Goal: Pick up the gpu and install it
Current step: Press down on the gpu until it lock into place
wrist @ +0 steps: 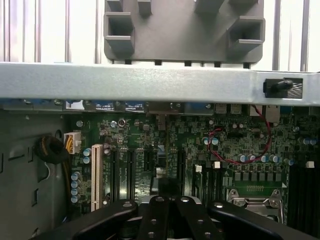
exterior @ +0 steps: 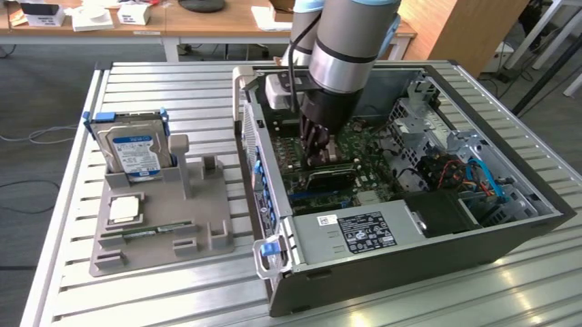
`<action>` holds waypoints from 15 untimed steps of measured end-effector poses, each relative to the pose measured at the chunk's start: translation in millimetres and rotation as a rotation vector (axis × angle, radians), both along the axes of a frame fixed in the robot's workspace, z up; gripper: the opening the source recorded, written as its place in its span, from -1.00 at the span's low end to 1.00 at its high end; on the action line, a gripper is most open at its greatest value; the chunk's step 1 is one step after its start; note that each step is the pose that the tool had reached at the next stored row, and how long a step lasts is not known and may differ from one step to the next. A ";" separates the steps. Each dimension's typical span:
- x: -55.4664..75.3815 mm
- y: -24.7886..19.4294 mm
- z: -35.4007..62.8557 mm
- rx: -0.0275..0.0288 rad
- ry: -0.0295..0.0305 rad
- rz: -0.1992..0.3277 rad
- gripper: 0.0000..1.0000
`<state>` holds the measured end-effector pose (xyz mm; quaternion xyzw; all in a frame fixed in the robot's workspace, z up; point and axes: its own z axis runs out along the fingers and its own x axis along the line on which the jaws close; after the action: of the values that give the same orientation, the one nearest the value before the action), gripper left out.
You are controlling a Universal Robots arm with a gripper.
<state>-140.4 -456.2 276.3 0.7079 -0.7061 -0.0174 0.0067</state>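
Robotics lab: aluminium slotted bench, opened computer case, office desks

Open case top — power supply, drive cage crowding the motherboard

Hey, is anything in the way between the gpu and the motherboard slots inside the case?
Nothing visible is. The gripper is down inside the open case, and the gpu sits just below it at the motherboard. The red wire lies off to one side.
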 end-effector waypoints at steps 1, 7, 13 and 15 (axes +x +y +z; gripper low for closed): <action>-0.6 -0.8 -0.1 0.0007 -0.0004 0.000 -0.79; -1.3 -0.8 -3.2 0.0016 -0.0010 0.000 -0.79; -1.3 -0.8 -6.2 0.0024 -0.0011 0.000 -0.79; -1.3 -0.8 -7.4 0.0027 -0.0013 0.000 -0.79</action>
<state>-141.7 -456.9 268.9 0.7079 -0.7061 -0.0179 0.0053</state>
